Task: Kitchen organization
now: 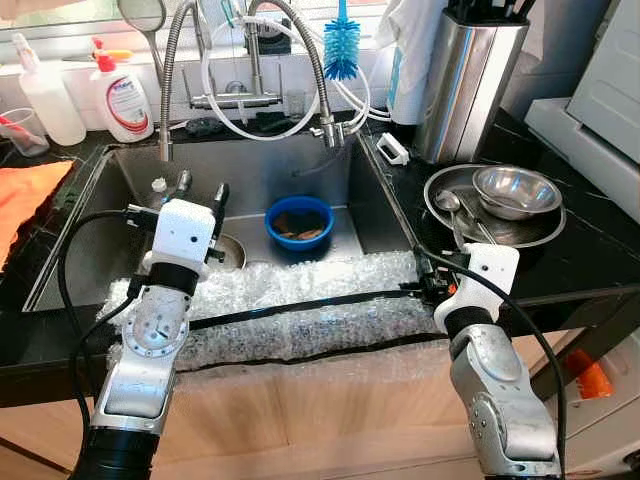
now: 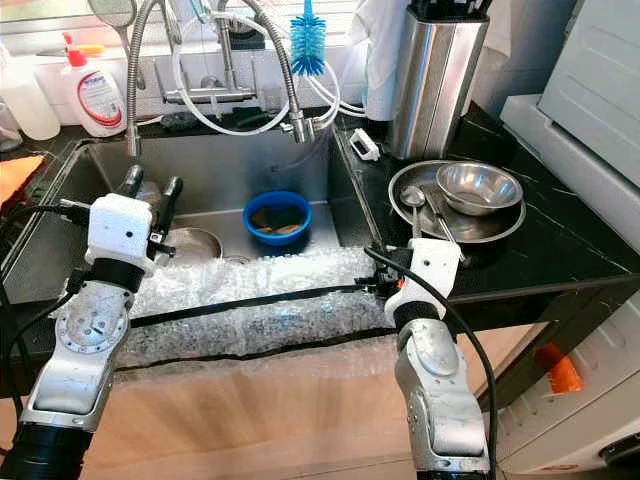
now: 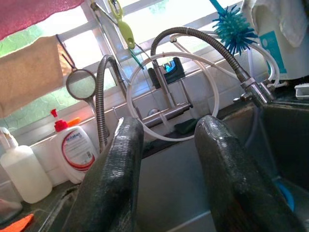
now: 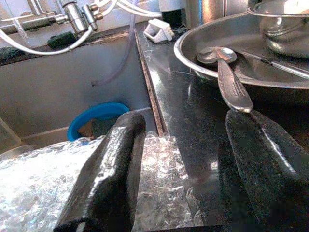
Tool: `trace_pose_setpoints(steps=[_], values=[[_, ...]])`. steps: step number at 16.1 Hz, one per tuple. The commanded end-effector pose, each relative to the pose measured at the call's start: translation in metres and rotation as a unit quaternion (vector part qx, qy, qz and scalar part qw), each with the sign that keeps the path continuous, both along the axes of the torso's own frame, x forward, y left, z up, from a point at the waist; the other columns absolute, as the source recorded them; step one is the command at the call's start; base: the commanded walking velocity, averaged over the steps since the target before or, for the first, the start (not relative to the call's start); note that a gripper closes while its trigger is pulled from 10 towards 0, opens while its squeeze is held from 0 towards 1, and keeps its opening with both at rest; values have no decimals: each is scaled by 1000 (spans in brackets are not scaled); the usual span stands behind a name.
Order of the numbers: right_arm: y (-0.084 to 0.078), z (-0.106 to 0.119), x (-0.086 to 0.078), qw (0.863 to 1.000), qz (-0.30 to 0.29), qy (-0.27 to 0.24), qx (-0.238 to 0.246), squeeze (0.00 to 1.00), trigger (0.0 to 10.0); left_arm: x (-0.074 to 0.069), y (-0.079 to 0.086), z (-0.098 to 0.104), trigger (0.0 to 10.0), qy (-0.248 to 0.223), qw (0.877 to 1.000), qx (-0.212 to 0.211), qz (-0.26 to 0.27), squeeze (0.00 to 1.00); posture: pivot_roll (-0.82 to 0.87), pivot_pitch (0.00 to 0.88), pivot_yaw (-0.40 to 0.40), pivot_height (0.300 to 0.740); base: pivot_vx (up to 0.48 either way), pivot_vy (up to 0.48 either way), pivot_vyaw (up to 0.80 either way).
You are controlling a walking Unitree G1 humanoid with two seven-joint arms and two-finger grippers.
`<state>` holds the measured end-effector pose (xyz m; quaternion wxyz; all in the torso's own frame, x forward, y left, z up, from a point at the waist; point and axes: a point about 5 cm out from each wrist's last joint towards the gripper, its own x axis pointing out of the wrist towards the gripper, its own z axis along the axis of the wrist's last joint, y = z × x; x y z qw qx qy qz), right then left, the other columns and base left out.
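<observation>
Two claws hang apart and empty: the left claw (image 1: 200,192) over the sink (image 1: 120,250), the right claw (image 4: 193,159) low at the worktop (image 1: 590,260) edge, beside the bubble wrap (image 1: 300,310). A careless reach could snag the wrap or knock the spoon (image 4: 227,77). That spoon lies in the tray (image 1: 545,235) with a steel bowl (image 1: 515,190); the blue bowl (image 1: 298,222) in the sink holds scraps.

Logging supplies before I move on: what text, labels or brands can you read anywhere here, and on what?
Nothing reads clearly.
White bottle with red cap: red and blue label, print too blurred to read.
Same bottle, left wrist view: red brand word, illegible.
White container beside the blue bottle brush: blue label patch, no legible words.
Translucent spray bottle: no label visible.
</observation>
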<state>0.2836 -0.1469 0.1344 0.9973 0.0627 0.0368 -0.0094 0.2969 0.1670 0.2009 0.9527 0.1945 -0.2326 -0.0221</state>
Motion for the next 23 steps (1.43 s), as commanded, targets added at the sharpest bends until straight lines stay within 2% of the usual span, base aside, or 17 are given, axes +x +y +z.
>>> trace_pose_setpoints(steps=[1,8,16,17,18,19,23], values=[[1,1,-1,1000,-5,7,8,0,10000,2,-1,4,10000,-7,1000,9,-7,0,-66,0,5,740,0,0,0],[-2,16,-1,997,-61,-19,32,0,10000,3,-3,5,10000,-11,1000,15,-9,0,-68,0,3,740,0,0,0],[-2,22,0,996,-69,-35,34,0,10000,2,-4,4,10000,-11,1000,19,-9,0,-66,0,3,740,0,0,0],[-2,22,0,996,-71,-35,34,0,4627,2,-3,4,10000,-11,1000,19,-9,0,-68,0,3,740,0,0,0],[-3,22,0,996,-75,-38,35,0,1882,2,-3,4,10000,-10,1000,19,-9,0,-68,0,3,740,0,0,0],[-4,22,0,996,-77,-38,35,0,0,2,-4,3,10000,-9,1000,19,-10,0,-67,0,3,740,0,0,0],[-4,22,1,996,-78,-38,35,0,0,3,-4,2,10000,-7,1000,20,-12,0,-68,0,4,740,0,0,0]])
